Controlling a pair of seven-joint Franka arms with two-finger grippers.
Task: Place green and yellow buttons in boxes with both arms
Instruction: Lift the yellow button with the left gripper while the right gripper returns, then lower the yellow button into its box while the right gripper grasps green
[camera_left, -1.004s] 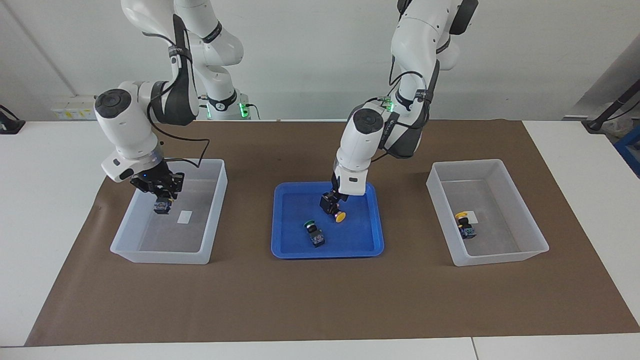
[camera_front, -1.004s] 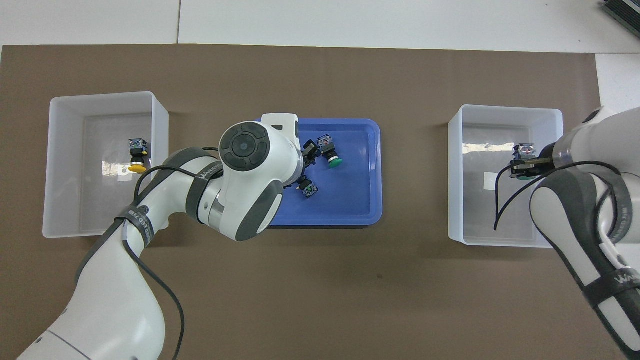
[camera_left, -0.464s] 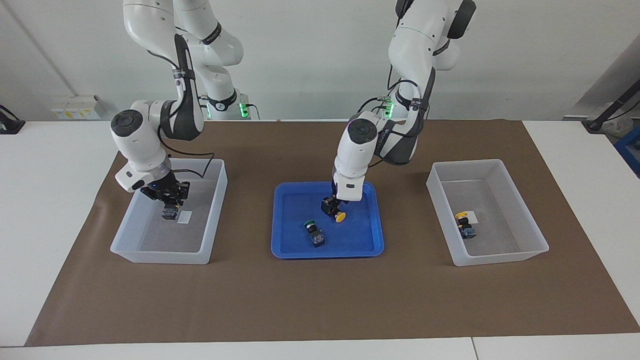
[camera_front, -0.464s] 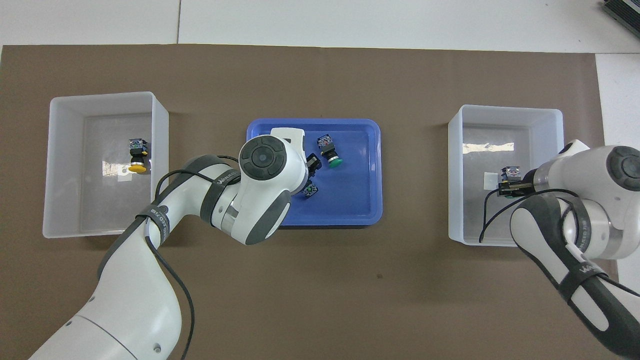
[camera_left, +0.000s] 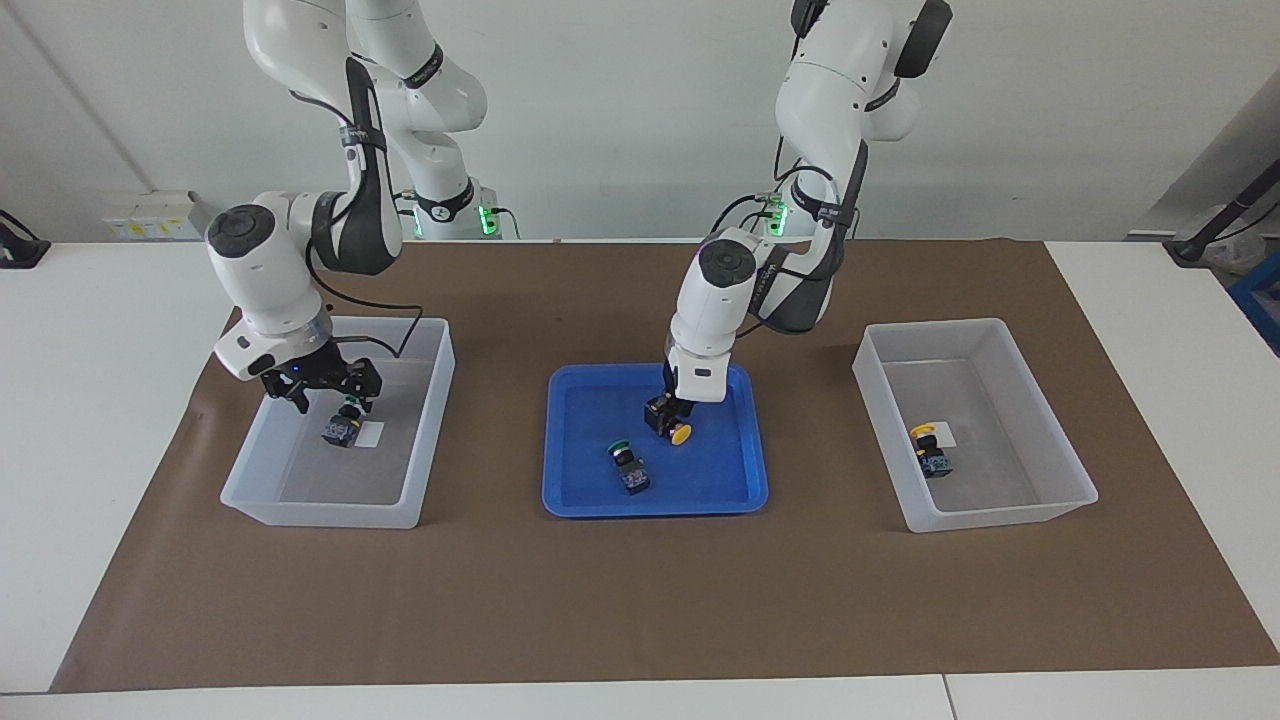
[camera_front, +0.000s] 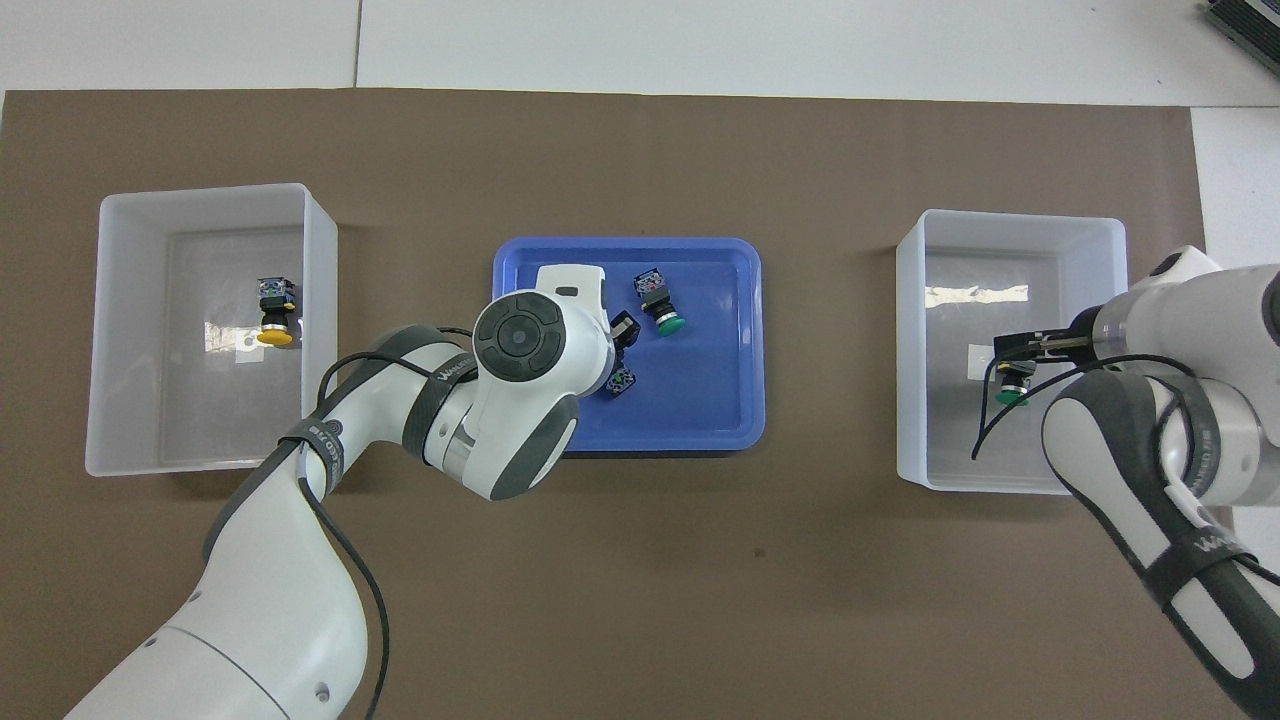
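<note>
Green button (camera_left: 343, 430) lies in the box (camera_left: 432, 385) beneath the right gripper (camera_left: 322, 386), fingers spread (apparently just released); left gripper (camera_left: 668, 416) is closing on the yellow button (camera_left: 679, 433) in the blue tray (camera_left: 590, 500).

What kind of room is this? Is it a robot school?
Probably a robotics lab. Two white arms work at one table with a brown mat, moving push-buttons from a blue tray into plastic tubs. The plain white wall suggests a test room.
</note>
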